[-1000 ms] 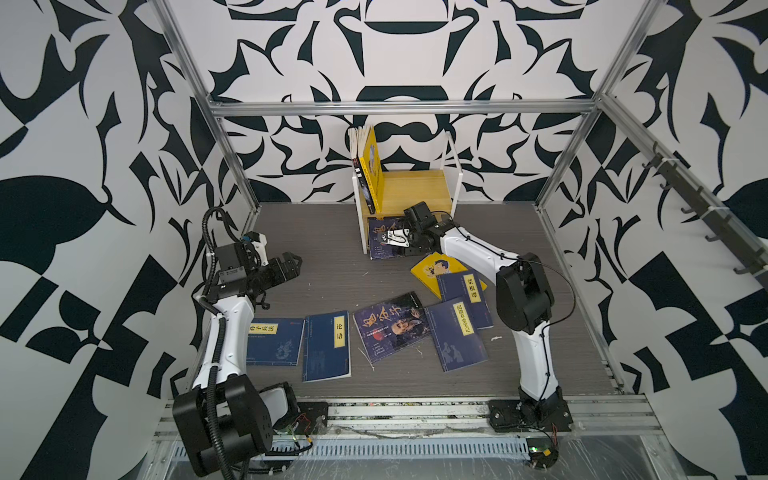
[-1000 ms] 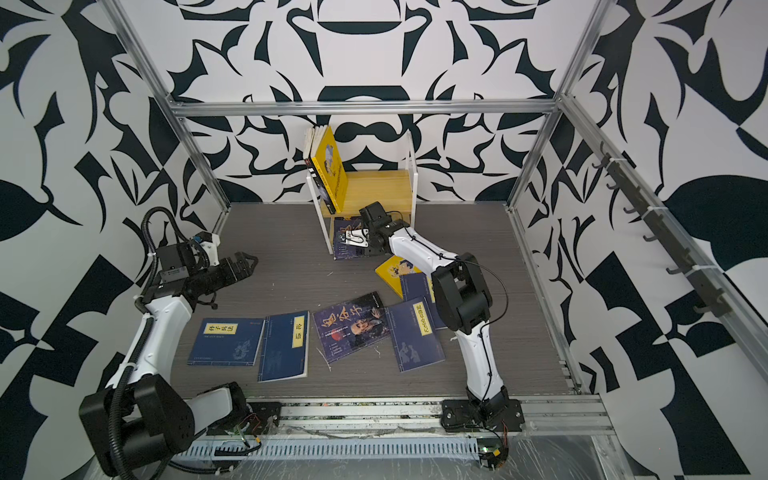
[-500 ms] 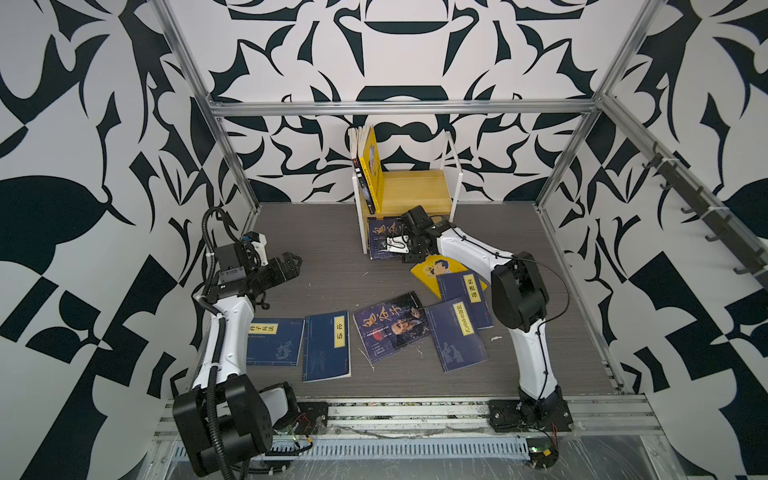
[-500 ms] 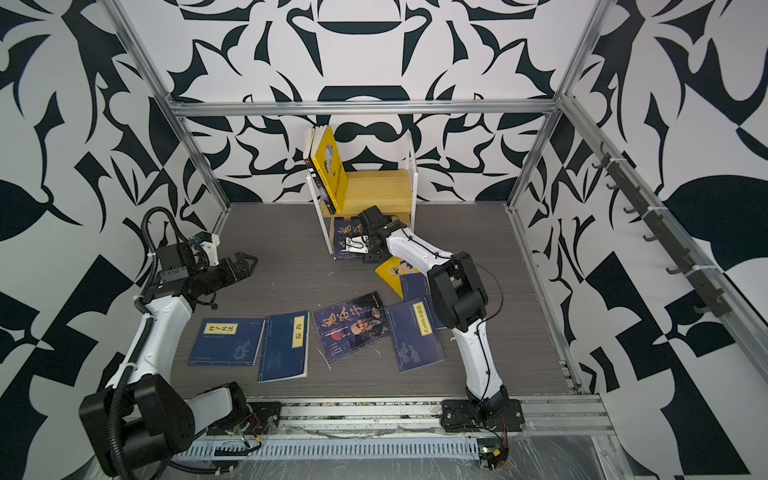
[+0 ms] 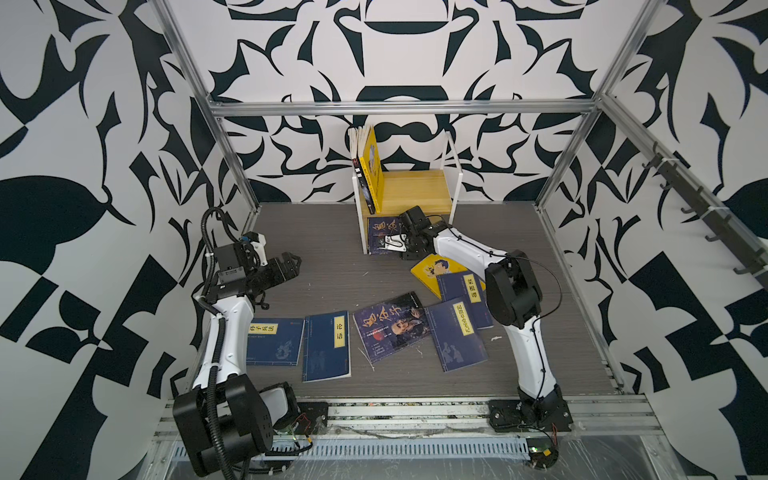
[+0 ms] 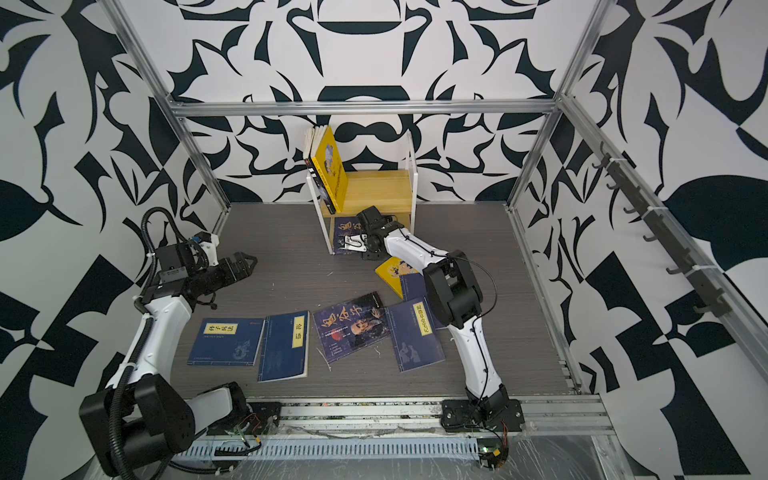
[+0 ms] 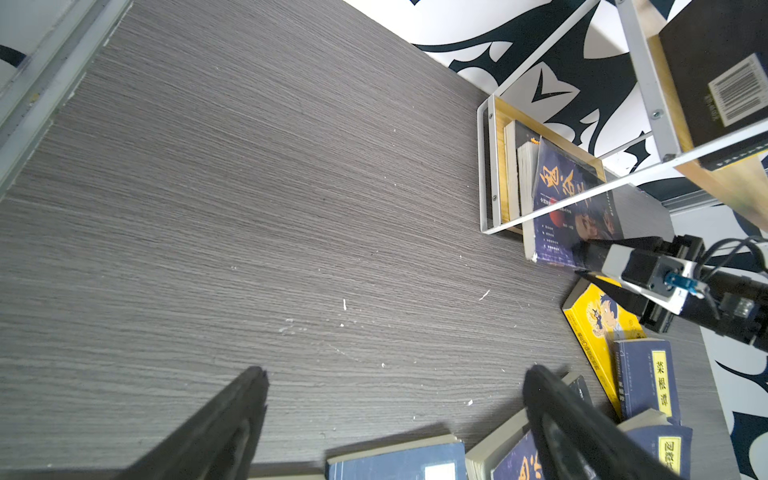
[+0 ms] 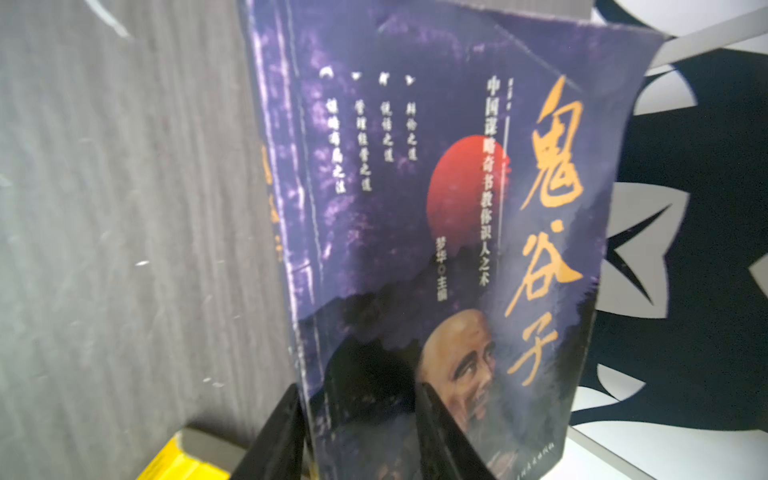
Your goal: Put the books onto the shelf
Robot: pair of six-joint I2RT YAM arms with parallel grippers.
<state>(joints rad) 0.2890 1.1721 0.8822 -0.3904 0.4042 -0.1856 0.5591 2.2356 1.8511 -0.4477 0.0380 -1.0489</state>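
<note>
Grey wood-grain table [image 5: 324,257] carries everything. Taking the back wall as 12 o'clock in both top views, the shelf [image 5: 415,189] stands at 12 o'clock against that wall, so its open front faces the arms. Its upper tier holds upright books [image 5: 371,170] packed at the 9 o'clock end, where the white frame props them against toppling. The loose books [image 5: 326,347] lie flat from 7 to 4 o'clock, covers up. A yellow cartoon book [image 5: 432,268] is partly under a navy one, just beside the right arm. The navy portrait book [image 8: 415,187] sits at the mouth of the lower tier, resting on its spine edge and leaning back. Its long axis runs from 9 to 3 o'clock across the opening, with the head toward 9 o'clock by the frame post. The cover faces 6 o'clock and the fore-edge is uppermost, under the top board. At its foot end the right gripper [image 8: 355,386] takes hold, likely so the head is free to slide inward. Its fingers [image 8: 278,436] sit one behind the back cover and one on the front, seemingly pinching the book between them. Over bare table at 9 o'clock the left gripper [image 7: 397,372] hovers well apart from any book, fingers spread wide and empty, probably clear of the other arm's work.
</note>
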